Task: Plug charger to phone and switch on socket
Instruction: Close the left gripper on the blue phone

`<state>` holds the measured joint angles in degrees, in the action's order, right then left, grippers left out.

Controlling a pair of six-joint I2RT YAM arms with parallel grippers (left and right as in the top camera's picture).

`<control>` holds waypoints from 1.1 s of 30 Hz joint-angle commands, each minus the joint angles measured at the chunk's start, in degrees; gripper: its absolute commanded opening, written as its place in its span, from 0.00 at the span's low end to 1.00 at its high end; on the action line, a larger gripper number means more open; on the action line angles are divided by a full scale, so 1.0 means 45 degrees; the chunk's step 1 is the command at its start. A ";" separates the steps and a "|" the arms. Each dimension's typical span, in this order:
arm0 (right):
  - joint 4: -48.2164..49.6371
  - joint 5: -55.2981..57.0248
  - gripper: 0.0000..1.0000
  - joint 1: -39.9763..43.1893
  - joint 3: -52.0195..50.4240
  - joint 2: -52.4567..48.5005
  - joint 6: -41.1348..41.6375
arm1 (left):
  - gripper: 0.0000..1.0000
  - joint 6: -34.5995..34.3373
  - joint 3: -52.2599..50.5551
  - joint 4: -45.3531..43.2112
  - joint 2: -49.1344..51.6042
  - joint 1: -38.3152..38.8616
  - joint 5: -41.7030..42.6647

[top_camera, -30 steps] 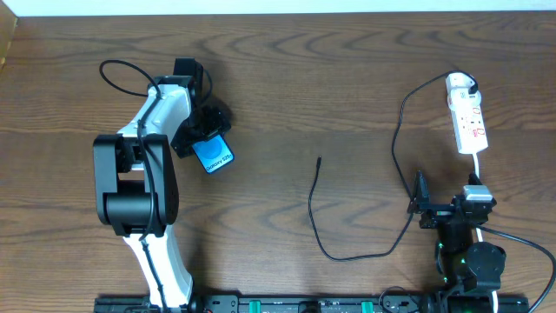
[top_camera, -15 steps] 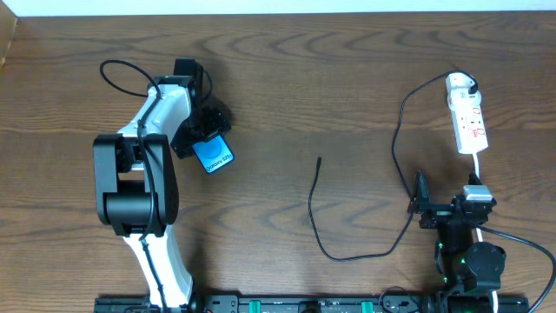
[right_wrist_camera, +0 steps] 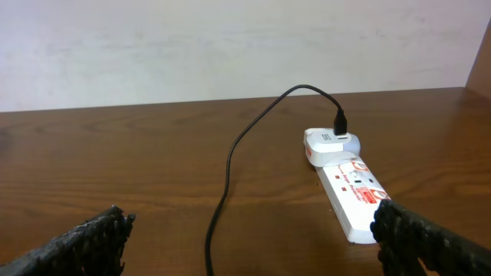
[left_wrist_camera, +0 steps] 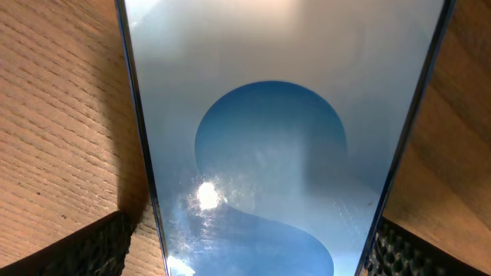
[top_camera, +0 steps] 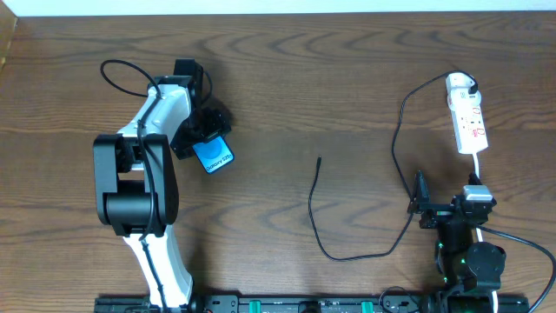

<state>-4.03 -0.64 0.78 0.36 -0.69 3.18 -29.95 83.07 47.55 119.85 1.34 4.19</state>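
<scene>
The phone (top_camera: 215, 156) lies on the wood table, blue screen up, with its upper end under my left gripper (top_camera: 203, 132). In the left wrist view the phone (left_wrist_camera: 276, 153) fills the middle of the frame. My left gripper (left_wrist_camera: 249, 257) is open, with one finger on each side of the phone's edges. The socket (top_camera: 469, 122) lies at the far right with the charger's white plug (top_camera: 460, 84) in its far end. The charger cable (top_camera: 401, 174) loops down and left to its tip (top_camera: 319, 159), which lies loose. My right gripper (top_camera: 447, 204) is open and empty, facing the socket (right_wrist_camera: 357, 195) and the cable (right_wrist_camera: 230, 169).
The socket's white cord (top_camera: 477, 165) runs down towards the right arm. The table's far edge meets a pale wall (right_wrist_camera: 230, 46). The left arm's own thick black cable (top_camera: 122, 74) loops at the upper left.
</scene>
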 commanded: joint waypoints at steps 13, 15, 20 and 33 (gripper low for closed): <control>-0.0058 -0.0068 0.99 -0.0146 -0.0015 0.0068 -0.0151 | 0.95 0.0175 0.0044 0.0126 0.0369 -0.0005 -0.0175; -0.0053 -0.0068 0.99 -0.0146 -0.0015 0.0068 -0.0151 | 0.95 0.0175 0.0044 0.0131 0.0369 -0.0005 -0.0175; -0.0058 -0.0068 0.99 -0.0146 -0.0015 0.0068 -0.0151 | 0.95 0.0175 0.0044 0.0131 0.0369 -0.0005 -0.0175; -0.0053 -0.0068 0.99 -0.0146 -0.0015 0.0068 -0.0151 | 0.89 0.0175 0.0044 0.0126 0.0369 -0.0005 -0.0175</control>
<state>-4.03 -0.62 0.78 0.36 -0.69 3.18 -29.76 83.07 47.57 119.85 1.34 4.36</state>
